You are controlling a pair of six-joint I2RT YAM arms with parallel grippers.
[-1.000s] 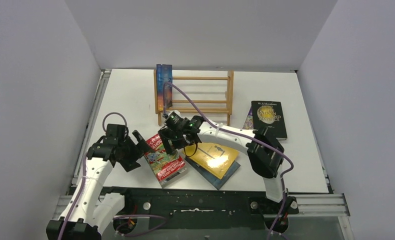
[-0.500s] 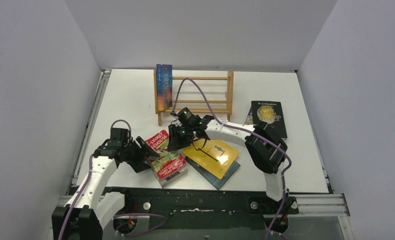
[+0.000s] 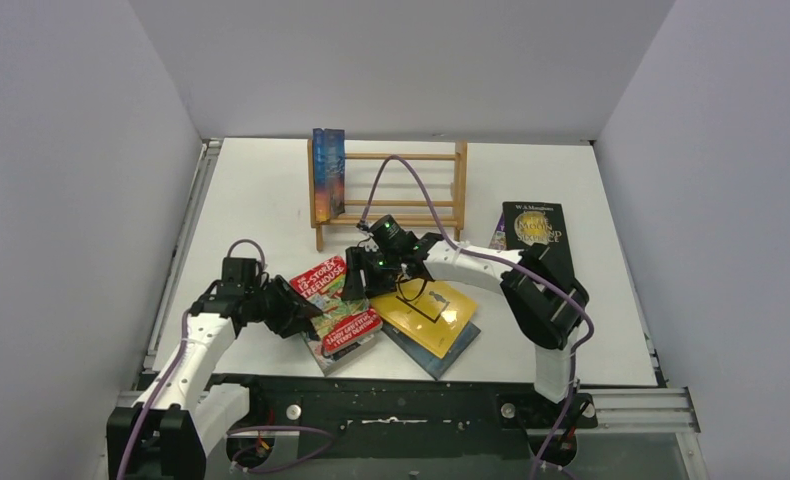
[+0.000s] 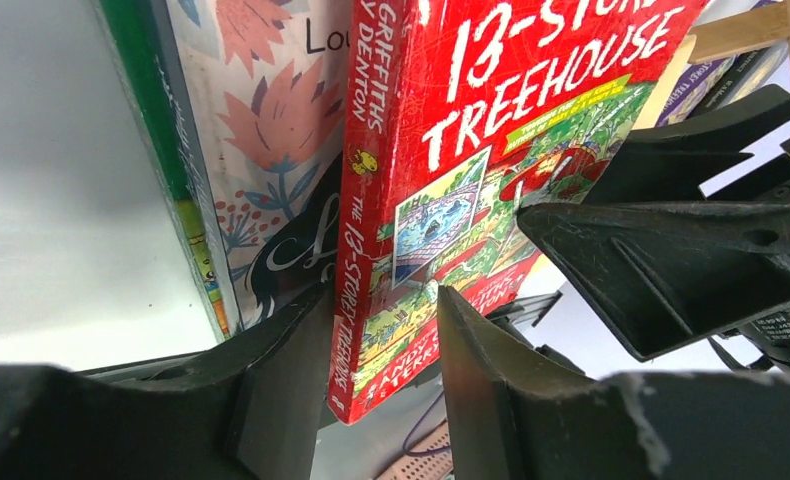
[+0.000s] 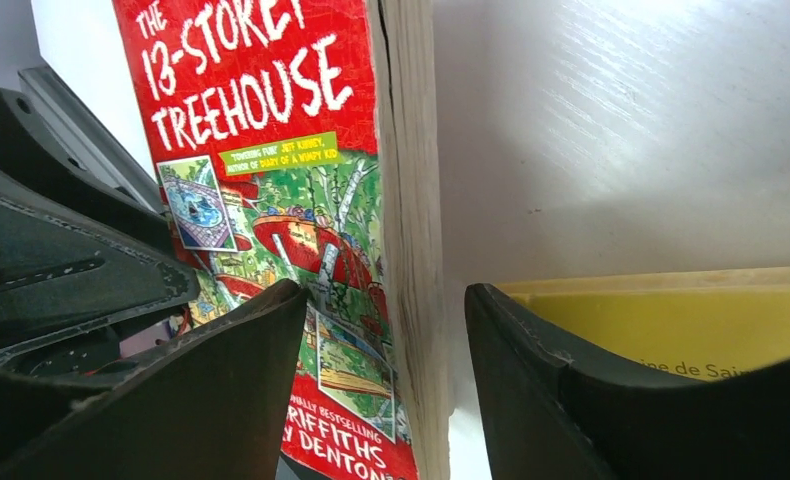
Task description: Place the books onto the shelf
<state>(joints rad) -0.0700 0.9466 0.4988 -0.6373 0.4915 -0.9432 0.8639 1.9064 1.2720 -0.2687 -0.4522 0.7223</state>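
The red book [image 3: 343, 312] is seen at the near left of the table [image 3: 261, 200], lying on a floral book [image 4: 261, 150], just in front of the shelf [image 3: 460, 190]. Its spine edge is straddled by the left gripper [image 4: 379, 292], jaws close to both faces; whether it is clamped cannot be told. Its page edge is straddled by the right gripper [image 5: 383, 290], part open, with a gap at one finger. A yellow book [image 3: 436, 318] lies just beside. A blue book [image 3: 328, 175] stands upright at the shelf's left end, and a black book [image 3: 539, 235] lies to its right.
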